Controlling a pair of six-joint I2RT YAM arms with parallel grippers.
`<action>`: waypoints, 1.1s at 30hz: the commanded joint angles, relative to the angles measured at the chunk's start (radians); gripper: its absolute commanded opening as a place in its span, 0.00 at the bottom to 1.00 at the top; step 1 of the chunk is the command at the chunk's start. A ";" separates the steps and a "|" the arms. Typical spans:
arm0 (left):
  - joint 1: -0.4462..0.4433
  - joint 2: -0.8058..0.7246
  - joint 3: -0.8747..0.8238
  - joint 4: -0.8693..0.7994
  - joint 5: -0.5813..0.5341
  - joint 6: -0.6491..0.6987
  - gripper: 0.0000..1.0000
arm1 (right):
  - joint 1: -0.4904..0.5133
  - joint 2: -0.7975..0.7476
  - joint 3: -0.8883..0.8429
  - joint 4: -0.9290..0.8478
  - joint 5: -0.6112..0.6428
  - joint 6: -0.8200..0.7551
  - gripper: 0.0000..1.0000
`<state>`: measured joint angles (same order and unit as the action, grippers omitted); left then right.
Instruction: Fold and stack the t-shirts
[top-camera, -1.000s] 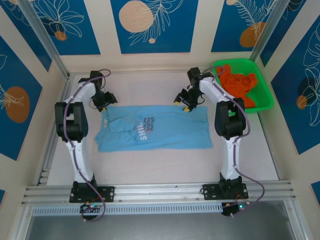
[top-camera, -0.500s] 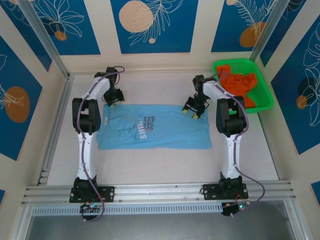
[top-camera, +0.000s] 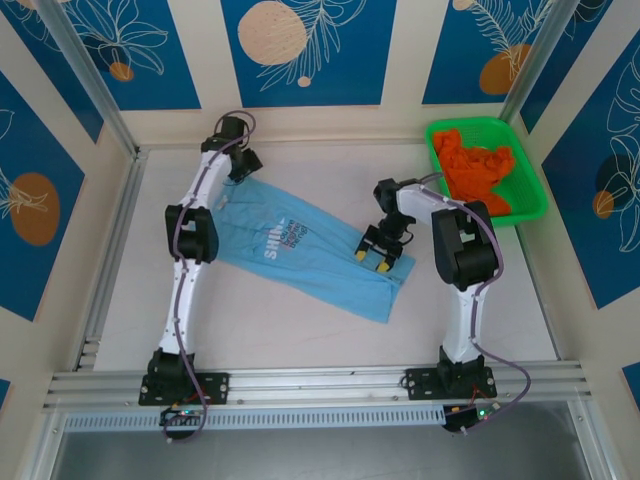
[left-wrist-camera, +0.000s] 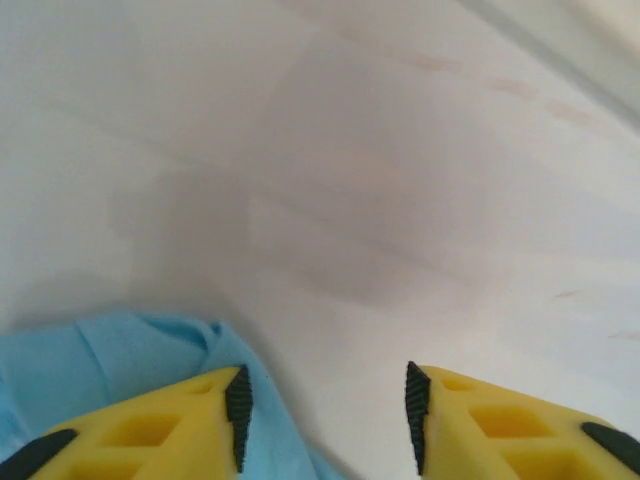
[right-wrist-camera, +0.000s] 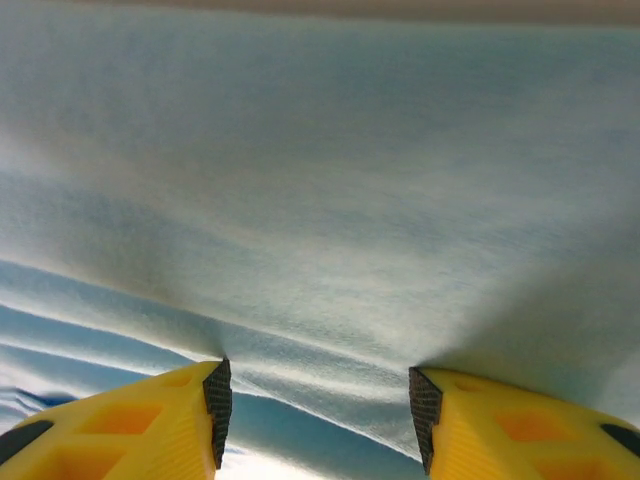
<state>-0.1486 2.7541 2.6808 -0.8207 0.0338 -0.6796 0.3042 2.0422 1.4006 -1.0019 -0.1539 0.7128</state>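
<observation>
- The blue t-shirt lay spread on the desk, slanting from the far left towards the near right. Its white lettering faced up and long creases ran along it.
- The orange t-shirt sat bunched in the green basket at the far right corner, well apart from the blue one.
- The left arm stretched almost straight towards the far left, its wrist bent down over the shirt's far end.
- The left tool stood roughly half open in the wrist view, with bare desk between its fingers. A bunched corner of blue cloth lay against the left finger. It seemed to touch, though the view was too close to be sure.
- The right arm was folded back on itself, its forearm reaching leftwards to the shirt's near right end.
- The right tool was likewise about half open. Both tips pressed onto the blue cloth, nothing was pinched between them, and ripples ran out from each tip.
</observation>
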 joint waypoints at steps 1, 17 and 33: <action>-0.007 -0.031 0.049 0.151 0.015 -0.036 0.60 | 0.055 -0.042 -0.081 0.014 -0.049 0.037 0.56; -0.118 -0.769 -0.847 -0.174 -0.229 -0.301 0.72 | 0.110 -0.309 -0.055 0.014 0.051 -0.216 0.63; -0.144 -0.512 -0.937 -0.025 -0.113 -0.280 0.74 | 0.273 -0.307 -0.307 0.087 0.011 -0.218 0.60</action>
<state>-0.2966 2.1620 1.6501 -0.8833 -0.1272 -1.0409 0.5529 1.7084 1.1168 -0.9337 -0.1162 0.4690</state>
